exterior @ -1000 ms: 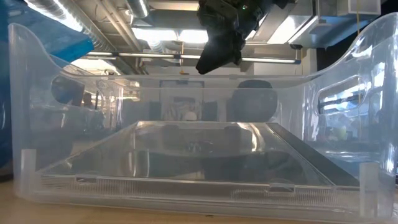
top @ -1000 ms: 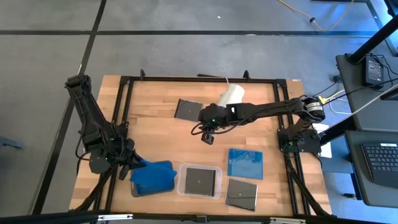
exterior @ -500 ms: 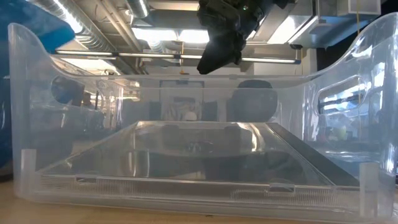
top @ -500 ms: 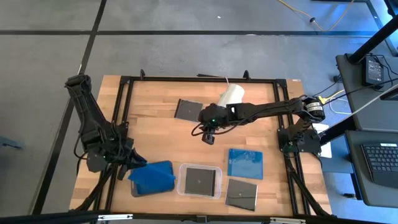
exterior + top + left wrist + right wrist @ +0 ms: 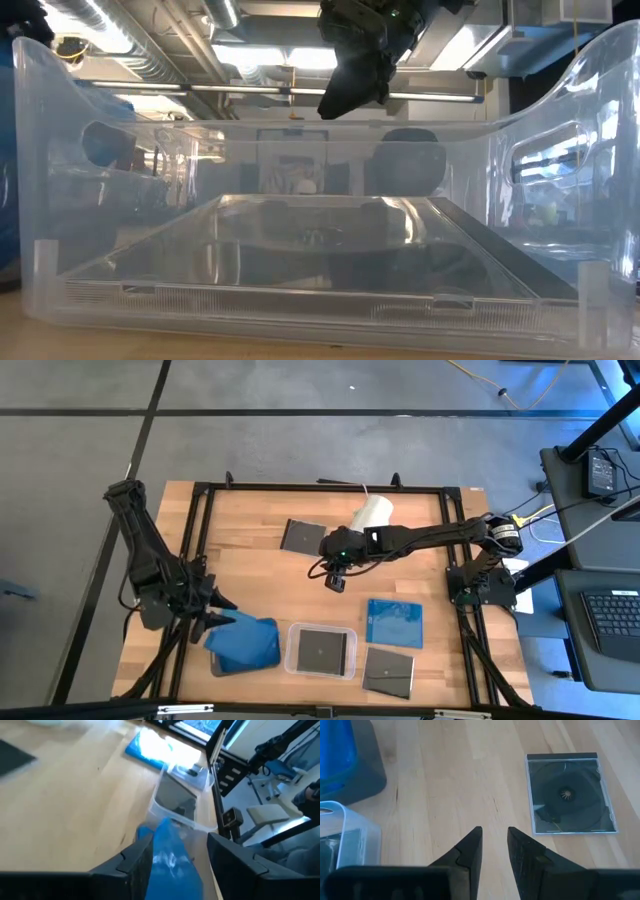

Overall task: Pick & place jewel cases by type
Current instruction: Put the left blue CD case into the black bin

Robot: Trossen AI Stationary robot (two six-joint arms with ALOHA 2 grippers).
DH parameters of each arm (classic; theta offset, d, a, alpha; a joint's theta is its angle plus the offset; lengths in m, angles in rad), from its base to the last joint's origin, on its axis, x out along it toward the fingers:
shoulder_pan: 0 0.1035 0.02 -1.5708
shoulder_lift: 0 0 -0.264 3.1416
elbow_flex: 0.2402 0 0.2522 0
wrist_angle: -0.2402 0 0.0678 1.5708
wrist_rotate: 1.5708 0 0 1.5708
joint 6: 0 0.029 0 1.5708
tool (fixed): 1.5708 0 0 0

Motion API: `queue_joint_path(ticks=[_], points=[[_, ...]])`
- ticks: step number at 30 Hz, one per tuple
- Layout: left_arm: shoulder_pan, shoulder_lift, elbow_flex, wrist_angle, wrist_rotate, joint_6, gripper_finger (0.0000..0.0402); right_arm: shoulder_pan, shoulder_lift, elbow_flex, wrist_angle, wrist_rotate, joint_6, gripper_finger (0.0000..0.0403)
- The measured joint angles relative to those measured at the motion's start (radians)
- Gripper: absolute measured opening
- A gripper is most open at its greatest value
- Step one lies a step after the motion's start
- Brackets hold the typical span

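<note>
Hovering left end effector [image 5: 222,610], fingers spread, beside blue case [image 5: 246,644]; right end effector [image 5: 335,582] nearly pressed together, mid-counter [image 5: 260,575].

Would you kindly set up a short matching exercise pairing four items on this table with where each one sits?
Things:
1. white cylinder
2. clear tray
3. left gripper
4. flat blue jewel case

Places:
A. near the table's front edge, holding a dark jewel case
B. far side of the table, beside the right arm
C. right of the clear tray, lying flat on bare wood
D. at the edge of the tilted blue jewel case over the dark grey tray

Pairs: 1-B, 2-A, 3-D, 4-C
</note>
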Motion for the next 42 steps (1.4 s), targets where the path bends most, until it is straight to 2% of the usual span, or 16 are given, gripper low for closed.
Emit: queue_joint_path(ticks=[6,11,13,17,23,28,33,37,42], points=[[0.042,-0.074,0.000,0.000,-0.020,0.058,0.0188,0.000,0.000,0.000,0.000,0.000,-0.024,0.0096],[0.125,-0.067,0.000,0.000,0.073,0.141,0.0186,0.000,0.000,0.000,0.001,0.000,-0.023,0.0096],[0.172,-0.050,0.000,-0.001,0.158,0.142,0.0185,0.000,0.000,0.000,0.001,0.000,-0.024,0.0096],[0.268,-0.047,0.027,-0.007,0.402,0.144,0.0185,0.000,0.000,0.000,0.002,0.000,-0.037,0.0096],[0.438,-0.048,0.062,-0.009,0.509,0.246,0.0185,0.000,0.000,0.000,0.009,0.000,-0.048,0.0096],[0.613,-0.030,0.096,-0.008,0.748,0.314,0.0185,0.000,0.000,0.000,0.009,0.000,-0.055,0.0096],[0.785,0.042,0.145,-0.013,0.962,0.400,0.0185,-0.003,0.000,0.000,0.010,0.001,-0.075,0.0096],[0.903,0.133,0.204,-0.091,1.099,0.495,0.0185,-0.003,0.001,0.000,0.009,0.001,-0.078,0.0096],[1.037,0.260,0.306,-0.304,1.205,0.598,0.0185,-0.003,0.001,0.000,-0.009,0.001,-0.078,0.0096]])
